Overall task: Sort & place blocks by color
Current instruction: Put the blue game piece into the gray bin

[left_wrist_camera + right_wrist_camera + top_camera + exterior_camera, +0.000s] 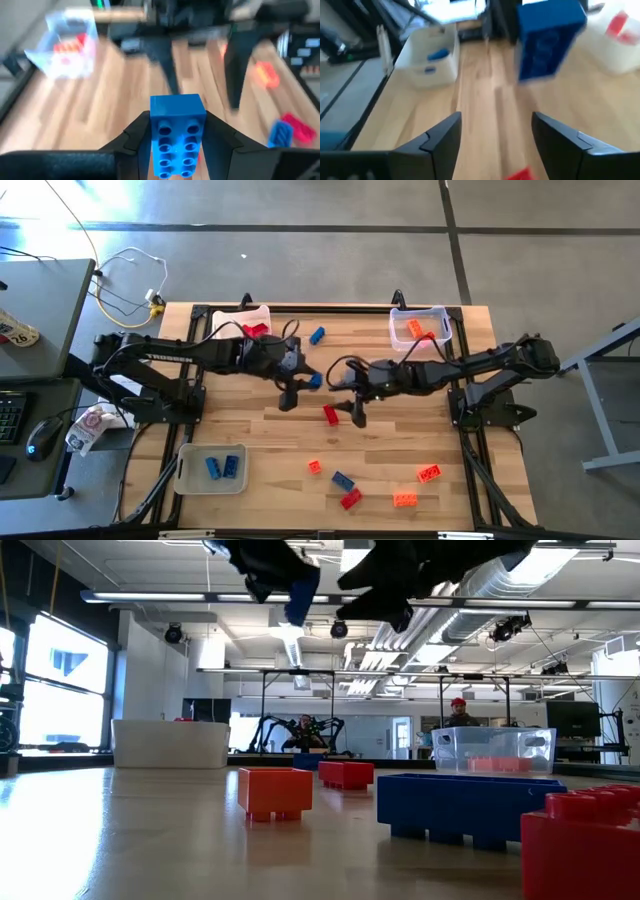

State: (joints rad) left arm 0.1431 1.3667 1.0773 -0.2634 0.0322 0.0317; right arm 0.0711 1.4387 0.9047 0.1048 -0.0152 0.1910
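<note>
Gleaming blue studded block (176,135)

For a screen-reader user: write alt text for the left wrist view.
The left gripper is shut on a blue block, studs facing the camera, above the wooden table. Beyond it, blurred, are the right gripper's fingers and a clear tray holding orange blocks.

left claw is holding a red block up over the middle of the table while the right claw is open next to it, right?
Not quite: the block is blue, not red. The left wrist view shows it pinched in the left claw, and the low view shows it raised above the table. The rest holds: the right claw is open beside it, as the right wrist view shows.
</note>
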